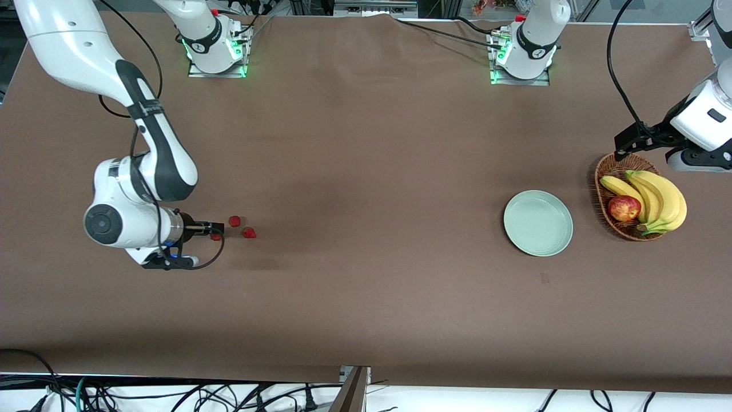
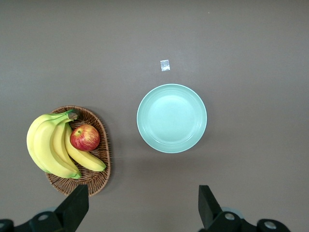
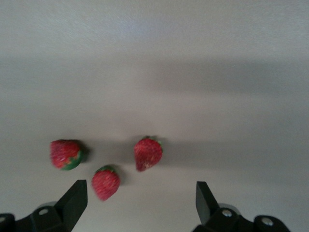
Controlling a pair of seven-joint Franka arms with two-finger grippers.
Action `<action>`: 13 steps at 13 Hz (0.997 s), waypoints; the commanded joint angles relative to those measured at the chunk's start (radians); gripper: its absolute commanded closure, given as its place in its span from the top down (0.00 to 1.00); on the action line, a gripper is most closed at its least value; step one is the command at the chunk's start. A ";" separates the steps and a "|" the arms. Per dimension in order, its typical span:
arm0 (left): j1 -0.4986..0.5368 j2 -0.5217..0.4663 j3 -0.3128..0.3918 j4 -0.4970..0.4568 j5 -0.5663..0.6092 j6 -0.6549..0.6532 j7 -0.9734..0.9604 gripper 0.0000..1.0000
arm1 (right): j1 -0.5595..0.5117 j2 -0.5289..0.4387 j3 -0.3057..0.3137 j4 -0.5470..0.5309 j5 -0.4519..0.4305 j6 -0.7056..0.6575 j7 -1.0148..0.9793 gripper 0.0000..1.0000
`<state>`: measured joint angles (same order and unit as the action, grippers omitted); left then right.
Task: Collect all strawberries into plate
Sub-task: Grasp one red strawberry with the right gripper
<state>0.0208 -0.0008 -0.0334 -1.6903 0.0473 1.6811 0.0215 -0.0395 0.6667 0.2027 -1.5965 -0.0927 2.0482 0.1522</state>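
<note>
I have the right gripper (image 3: 137, 205) spread wide, low over the three strawberries (image 3: 148, 153) near the right arm's end of the table; none picked. Left gripper (image 2: 142, 208) waits spread above the empty plate (image 1: 538, 222). Next: centre on one berry, descend, close.

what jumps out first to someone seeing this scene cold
Three red strawberries lie clustered on the brown table at the right arm's end, with the open right gripper low over them. At the left arm's end sit an empty mint plate and a wicker basket of bananas and an apple.
</note>
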 commanded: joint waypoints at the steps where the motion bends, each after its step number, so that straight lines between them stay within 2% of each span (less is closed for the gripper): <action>1: 0.004 0.016 -0.003 0.034 0.009 -0.020 0.008 1.00 | 0.007 0.016 0.001 -0.011 -0.055 0.047 0.017 0.97; 5: 0.004 0.016 -0.003 0.035 0.009 -0.020 0.008 1.00 | 0.006 0.044 0.000 -0.016 -0.055 0.072 0.018 0.91; 10: 0.004 0.018 -0.003 0.034 0.009 -0.020 0.008 1.00 | 0.000 0.062 0.000 -0.026 -0.053 0.081 0.017 0.64; 11: 0.004 0.018 -0.003 0.034 0.009 -0.020 0.008 1.00 | 0.000 0.064 0.000 -0.026 -0.053 0.082 0.017 0.60; 13: 0.005 0.018 -0.003 0.034 0.009 -0.020 0.008 1.00 | -0.002 0.065 0.000 -0.026 -0.052 0.086 0.017 0.60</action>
<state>0.0211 -0.0006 -0.0334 -1.6901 0.0473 1.6811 0.0215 -0.0349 0.7355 0.1976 -1.6109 -0.1294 2.1157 0.1557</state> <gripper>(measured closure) 0.000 0.405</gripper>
